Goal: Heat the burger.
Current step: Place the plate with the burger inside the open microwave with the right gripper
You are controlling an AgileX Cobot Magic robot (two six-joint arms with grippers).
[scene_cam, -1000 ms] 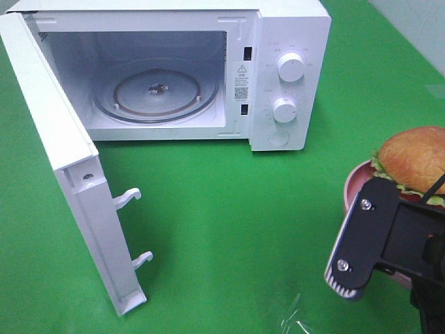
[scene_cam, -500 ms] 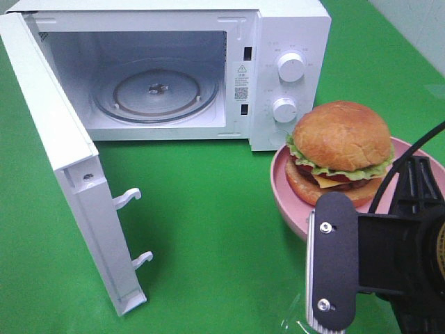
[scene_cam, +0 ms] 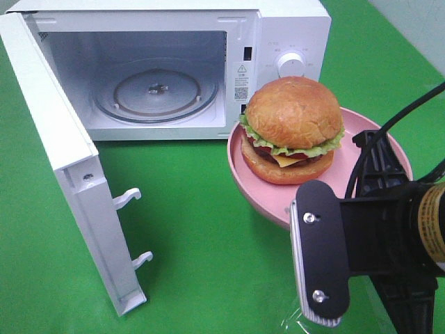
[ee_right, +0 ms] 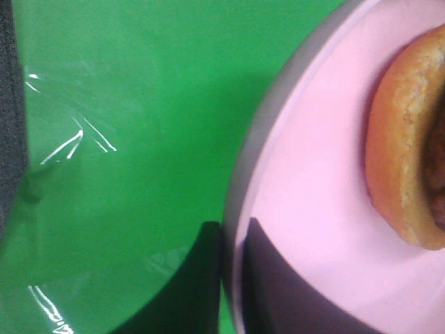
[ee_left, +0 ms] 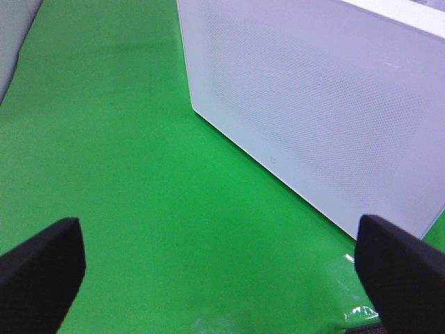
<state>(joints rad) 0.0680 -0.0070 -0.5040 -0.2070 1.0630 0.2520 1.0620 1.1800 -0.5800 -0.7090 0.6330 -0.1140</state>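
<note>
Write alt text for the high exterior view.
A burger on a pink plate, whose near rim is gripped by the right pincer, is held in front of an open white microwave. Its door stands swung wide at left, showing the glass turntable, above a green surface.

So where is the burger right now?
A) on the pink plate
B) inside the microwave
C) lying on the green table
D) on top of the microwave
A: the burger sits on the pink plate, out in front of the open microwave.
</note>
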